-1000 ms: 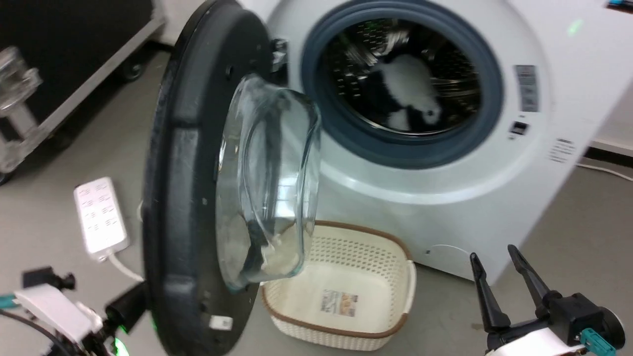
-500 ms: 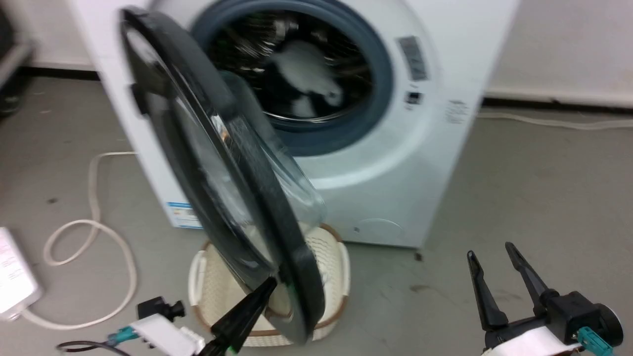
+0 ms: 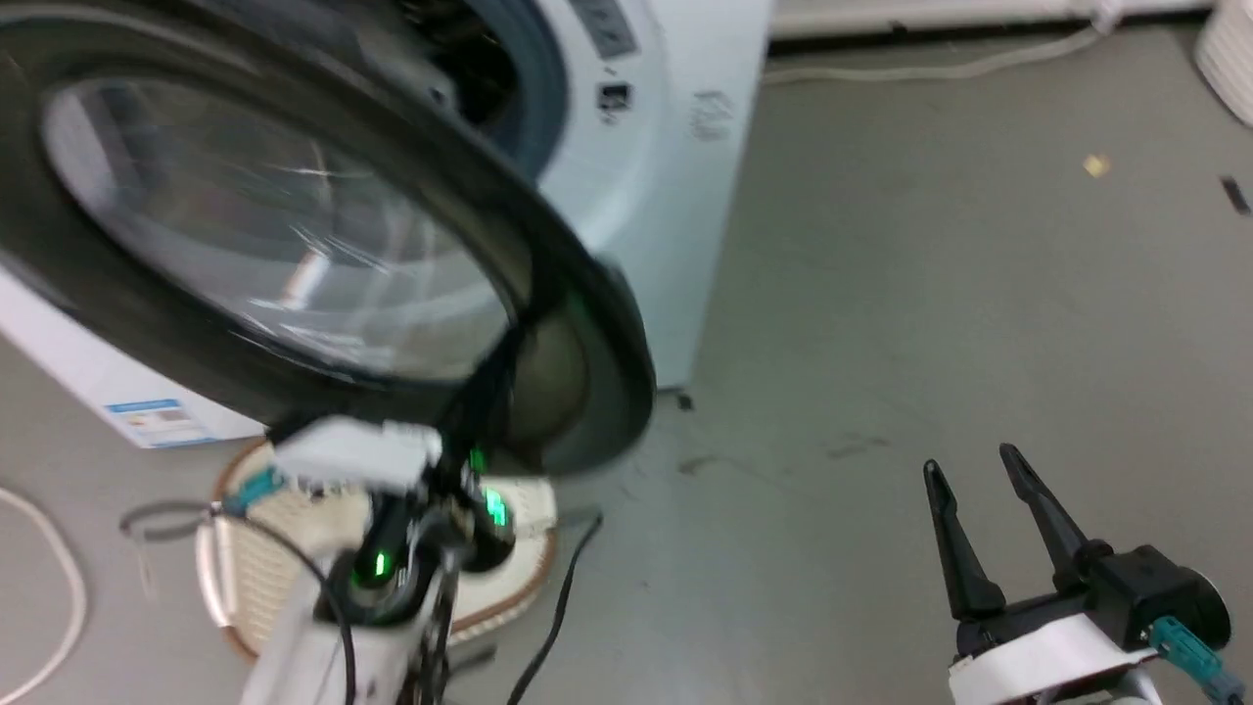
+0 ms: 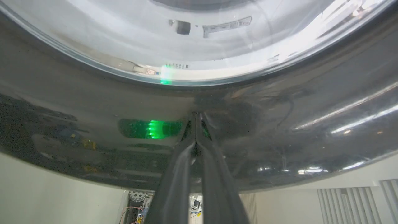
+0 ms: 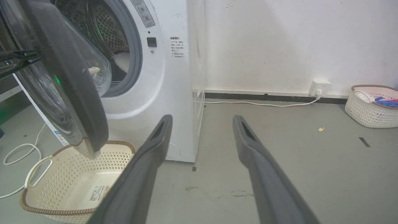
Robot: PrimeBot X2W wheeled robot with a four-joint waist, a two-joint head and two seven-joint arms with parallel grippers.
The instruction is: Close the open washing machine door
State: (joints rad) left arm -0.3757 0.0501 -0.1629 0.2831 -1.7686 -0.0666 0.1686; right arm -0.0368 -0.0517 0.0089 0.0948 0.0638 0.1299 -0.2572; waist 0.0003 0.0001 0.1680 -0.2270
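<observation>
grey floor point(image 3: 930, 245), white front-loading washing machine point(image 3: 656, 196): my left tool point(image 4: 196, 119), fingers together, presses the round black-framed glass door point(image 3: 597, 362); right tool point(image 3: 969, 462) apart. i'd push squarely until latched.

Even, bright indoor light, motion blur smearing the washing machine door point(image 3: 274, 235) in the head view, white glare streaks on its glass, green indicator glow point(image 4: 152, 129) mirrored in the glossy frame, wide-angle bending at wrist-view edges

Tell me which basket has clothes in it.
The basket by the wall socket: blue and red clothes show inside. The near basket, below the washing machine door, shows none.
</observation>
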